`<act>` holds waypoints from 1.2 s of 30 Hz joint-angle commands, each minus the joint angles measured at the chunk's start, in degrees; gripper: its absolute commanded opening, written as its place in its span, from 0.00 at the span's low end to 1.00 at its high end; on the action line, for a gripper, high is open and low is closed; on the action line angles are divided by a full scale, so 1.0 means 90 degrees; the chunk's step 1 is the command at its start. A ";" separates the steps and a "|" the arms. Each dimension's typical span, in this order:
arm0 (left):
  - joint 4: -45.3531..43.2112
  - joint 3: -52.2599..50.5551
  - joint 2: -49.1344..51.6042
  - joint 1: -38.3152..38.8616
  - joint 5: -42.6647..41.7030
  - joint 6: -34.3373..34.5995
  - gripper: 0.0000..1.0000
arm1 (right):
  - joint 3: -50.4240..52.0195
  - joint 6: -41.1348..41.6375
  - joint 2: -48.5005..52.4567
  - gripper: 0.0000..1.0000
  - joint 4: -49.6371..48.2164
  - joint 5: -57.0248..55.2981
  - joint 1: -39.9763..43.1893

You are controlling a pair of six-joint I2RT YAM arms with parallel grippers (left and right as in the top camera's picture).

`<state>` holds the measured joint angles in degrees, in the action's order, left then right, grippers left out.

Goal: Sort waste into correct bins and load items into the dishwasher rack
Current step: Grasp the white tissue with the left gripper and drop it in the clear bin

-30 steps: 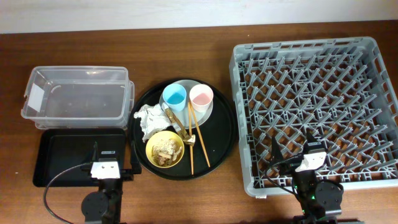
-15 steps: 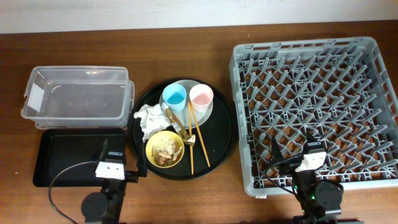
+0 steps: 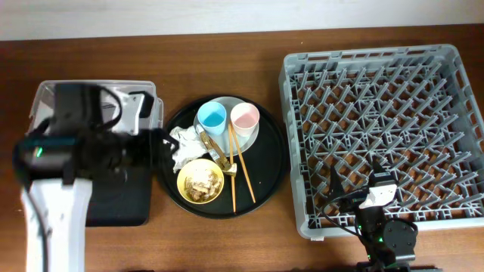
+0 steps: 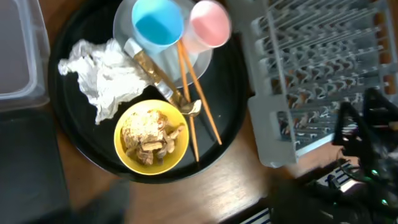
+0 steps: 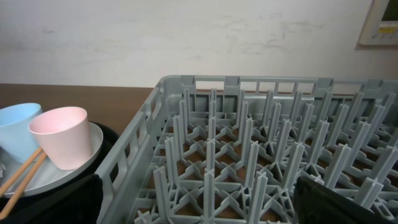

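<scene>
On the round black tray (image 3: 272,160) lie a crumpled white napkin (image 3: 181,146) (image 4: 102,78), a gold-coloured spoon (image 3: 210,143) (image 4: 152,68), and a yellow bowl (image 3: 200,180) (image 4: 151,135) of beige scraps (image 4: 146,134). A blue cup (image 3: 212,116) (image 4: 158,22) and pink cup (image 3: 244,117) (image 5: 62,134) stand on the grey-green plate (image 3: 227,102). Chopsticks (image 3: 240,162) (image 4: 199,99) lean off it. My left gripper (image 3: 155,142) (image 4: 199,208), blurred, hovers left of the napkin, jaws apart and empty. My right gripper (image 3: 357,177) (image 5: 199,205) rests open at the rack's (image 3: 382,121) near edge.
The clear tub (image 3: 147,98) (image 4: 18,56) and the shallow black tray (image 3: 121,204) (image 4: 28,162) sit left of the round tray, largely covered by my left arm in the overhead view. Bare wooden table lies in front of the round tray.
My left arm has lifted from the table's front edge and swung up over the two bins, its gripper now near the round tray's left rim. The right arm has not moved.
</scene>
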<state>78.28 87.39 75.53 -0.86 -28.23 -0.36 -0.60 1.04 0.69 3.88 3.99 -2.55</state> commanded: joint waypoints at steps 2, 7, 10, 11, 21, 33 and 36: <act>-0.0287 -0.0100 0.1054 0.0593 0.2827 0.1435 0.01 | 0.0032 -0.0022 -0.0041 0.98 0.0034 0.0010 0.0036; -0.1273 -0.0566 0.2222 0.1486 0.3449 0.1872 0.33 | 0.0032 -0.0022 -0.0041 0.98 0.0034 0.0010 0.0036; -0.1438 -0.0566 0.3048 0.1501 0.3449 0.2142 0.40 | 0.0032 -0.0022 -0.0041 0.98 0.0032 0.0010 0.0036; -0.1494 -0.0566 0.3189 0.1501 0.3449 0.2140 0.43 | 0.0032 -0.0022 -0.0041 0.98 0.0034 0.0010 0.0036; -0.4019 -0.2302 0.3337 0.1537 0.3451 0.2278 0.67 | 0.0032 -0.0022 -0.0041 0.98 0.0034 0.0010 0.0036; -0.3643 -0.1316 0.2552 0.1535 0.3449 0.2276 0.00 | 0.0032 -0.0022 -0.0041 0.98 0.0032 0.0010 0.0036; -0.3179 -0.0663 0.1962 0.1523 0.3463 0.2273 0.00 | 0.0032 -0.0022 -0.0041 0.98 0.0034 0.0010 0.0036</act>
<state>48.86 78.41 97.21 12.80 2.61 19.59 -0.60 1.08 0.64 3.88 3.99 -2.55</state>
